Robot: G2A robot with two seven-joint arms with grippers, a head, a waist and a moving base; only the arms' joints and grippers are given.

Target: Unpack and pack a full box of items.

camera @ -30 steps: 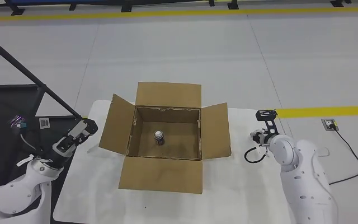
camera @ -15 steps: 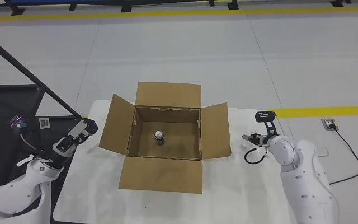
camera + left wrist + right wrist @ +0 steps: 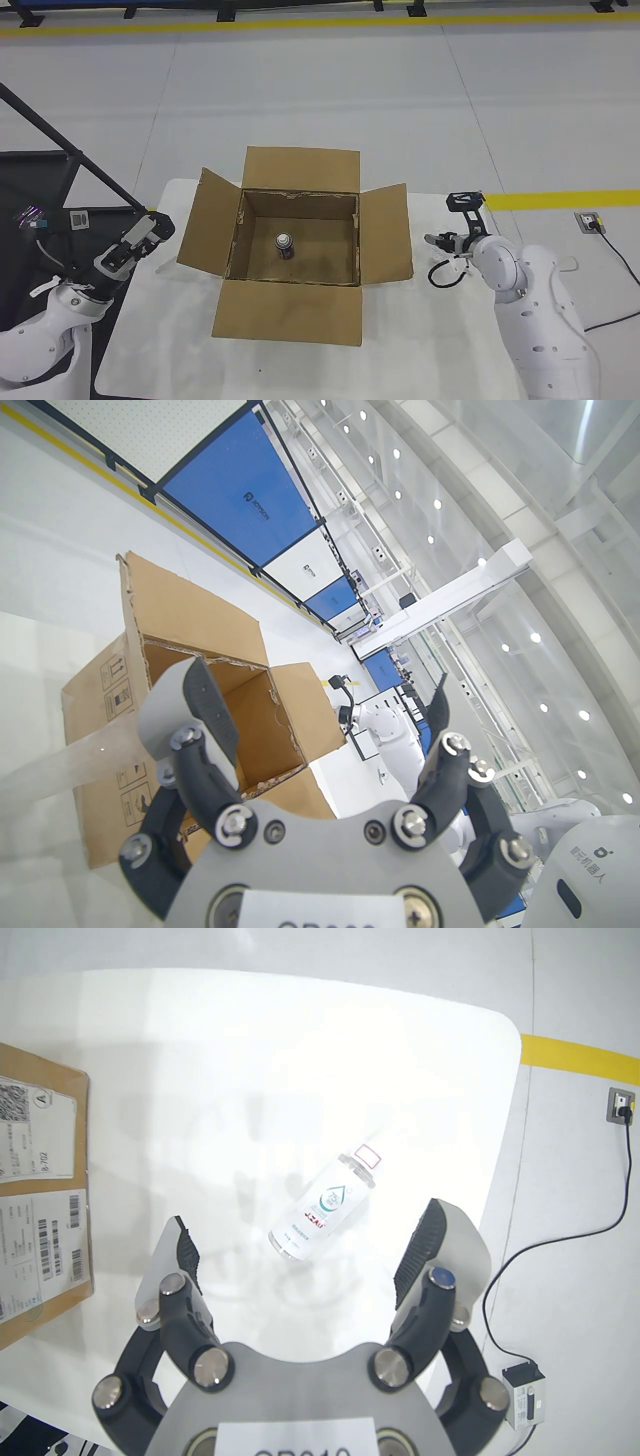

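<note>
An open cardboard box stands in the middle of the white table, all its flaps folded out. A small light-capped bottle stands upright on its floor. A white spray bottle lies on its side on the table to the right of the box. My right gripper hovers over it, open, jaws on either side and apart from it. In the top view that gripper is just past the box's right flap. My left gripper is open and empty, off the box's left flap.
The table's rounded right edge lies close behind the white bottle. A wall of the box rises right in front of the left gripper. A black stand and dark cloth sit at the far left. A floor socket with a cable is on the right.
My right gripper has shifted left, closer to the box's right flap. The left arm, the box and the bottle inside it have stayed put.
</note>
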